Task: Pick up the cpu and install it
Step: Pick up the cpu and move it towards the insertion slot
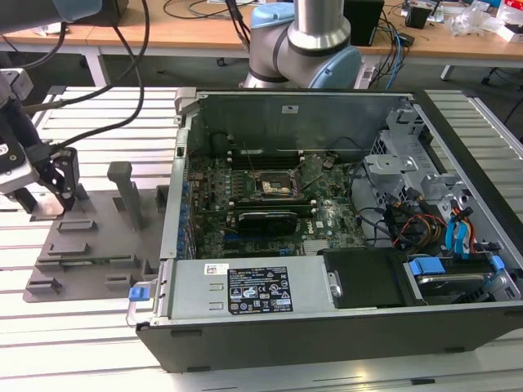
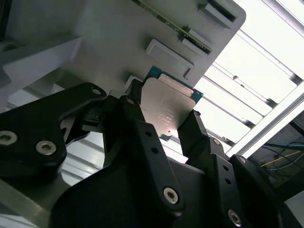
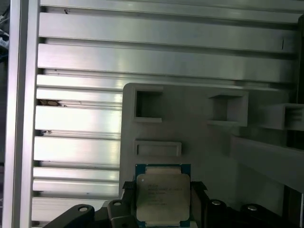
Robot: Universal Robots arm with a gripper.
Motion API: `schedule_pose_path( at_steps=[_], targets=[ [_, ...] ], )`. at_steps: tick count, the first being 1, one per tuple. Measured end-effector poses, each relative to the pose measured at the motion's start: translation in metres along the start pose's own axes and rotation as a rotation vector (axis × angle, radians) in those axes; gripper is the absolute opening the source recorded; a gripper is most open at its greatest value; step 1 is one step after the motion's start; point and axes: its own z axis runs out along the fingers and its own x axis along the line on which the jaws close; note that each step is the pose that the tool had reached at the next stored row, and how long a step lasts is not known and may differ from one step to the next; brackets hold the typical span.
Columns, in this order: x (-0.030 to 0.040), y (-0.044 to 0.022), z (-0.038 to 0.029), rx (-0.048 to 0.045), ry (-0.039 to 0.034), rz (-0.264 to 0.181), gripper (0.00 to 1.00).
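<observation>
The cpu, a flat square chip with a silver top and green rim, sits between my black fingers in both wrist views. In the first wrist view the cpu is just over the grey tray, and the fingers press against its two side edges. My gripper hangs at the exterior view's left, over the grey tray, and it is shut on the chip. The black socket frame lies open on the motherboard inside the computer case, far to the gripper's right in that view.
The grey tray carries upright posts and low blocks close to the gripper. The case's metal wall stands between the tray and the motherboard. Cables and drive bays fill the case's right side. The arm's base rises behind the case.
</observation>
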Motion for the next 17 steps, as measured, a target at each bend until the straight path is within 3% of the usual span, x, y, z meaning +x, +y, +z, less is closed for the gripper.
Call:
schedule_pose_path(
  at_steps=[17],
  targets=[
    [-0.0008, -0.0003, -0.0273, 0.0000, 0.0000, 0.000, 0.55]
  ],
)
